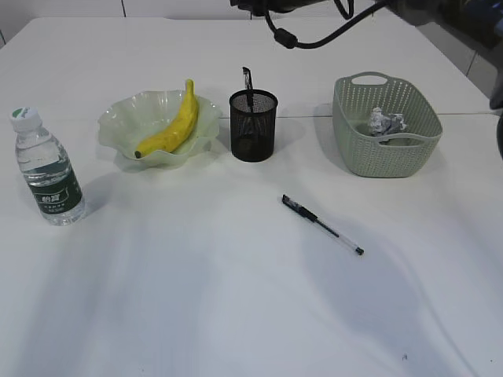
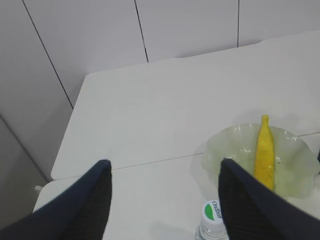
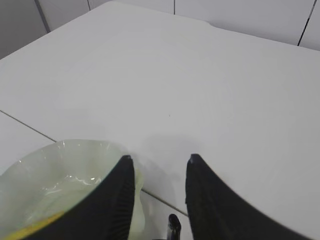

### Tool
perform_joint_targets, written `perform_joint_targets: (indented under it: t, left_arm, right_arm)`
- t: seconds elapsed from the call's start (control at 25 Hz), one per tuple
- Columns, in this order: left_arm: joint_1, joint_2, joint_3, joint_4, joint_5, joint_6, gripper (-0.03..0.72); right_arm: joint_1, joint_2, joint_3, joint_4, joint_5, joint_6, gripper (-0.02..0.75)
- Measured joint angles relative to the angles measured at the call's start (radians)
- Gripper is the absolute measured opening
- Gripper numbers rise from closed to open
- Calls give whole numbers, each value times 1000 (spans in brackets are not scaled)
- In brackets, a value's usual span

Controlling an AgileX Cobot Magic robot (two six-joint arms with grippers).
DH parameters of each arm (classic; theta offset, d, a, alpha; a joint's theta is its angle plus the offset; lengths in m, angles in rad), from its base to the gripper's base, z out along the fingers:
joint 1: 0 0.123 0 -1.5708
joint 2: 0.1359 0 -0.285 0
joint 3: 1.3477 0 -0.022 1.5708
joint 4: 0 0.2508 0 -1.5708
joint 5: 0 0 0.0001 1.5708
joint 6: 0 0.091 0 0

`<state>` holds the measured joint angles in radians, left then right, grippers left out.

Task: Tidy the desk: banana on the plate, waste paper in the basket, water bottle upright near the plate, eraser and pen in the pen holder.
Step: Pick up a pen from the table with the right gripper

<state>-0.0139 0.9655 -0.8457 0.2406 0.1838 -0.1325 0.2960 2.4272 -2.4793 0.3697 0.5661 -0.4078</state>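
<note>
Closest to the camera is the black gel pen [image 1: 322, 224], lying loose on the white surface [image 1: 196, 298] at a diagonal, cap end pointing up-left toward the pen holder and tip end down-right, not touching anything. Behind it sits the black mesh pen holder [image 1: 253, 126], upright, with one dark pen-like thing [image 1: 248, 85] sticking out of the top; can't tell if the eraser is in there, the mesh is too dark. Just left of the holder is the pale green wavy plate [image 1: 118, 122] with the banana [image 1: 173, 126] resting in it, stem end pointing to the back. Far left, well apart from the plate, the water bottle [image 1: 47, 169] stands upright with its white-and-green cap on. Off to the right is the green woven basket [image 1: 350, 137], and the crumpled waste paper [image 1: 387, 122] is already inside it. The left gripper [image 2: 165, 200] hangs up above the bottle and plate, jaws spread wide with nothing between them, the bottle cap showing right below. The right gripper [image 3: 159, 195] hovers over the plate edge and the holder, jaws partly apart and released too, just the tip of that dark pen showing low between them.
</note>
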Motion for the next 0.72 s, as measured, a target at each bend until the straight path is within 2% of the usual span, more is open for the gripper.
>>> perform_joint_targets:
  t: [0.32,0.72]
  left_arm:
    - [0,0,0,0,-28,0,475]
    - [0,0,0,-9,-38,0,475]
  right_arm:
    - [-36,-94,0,-52,181,0,262]
    - [-66,-172,0,-67,485,0,262]
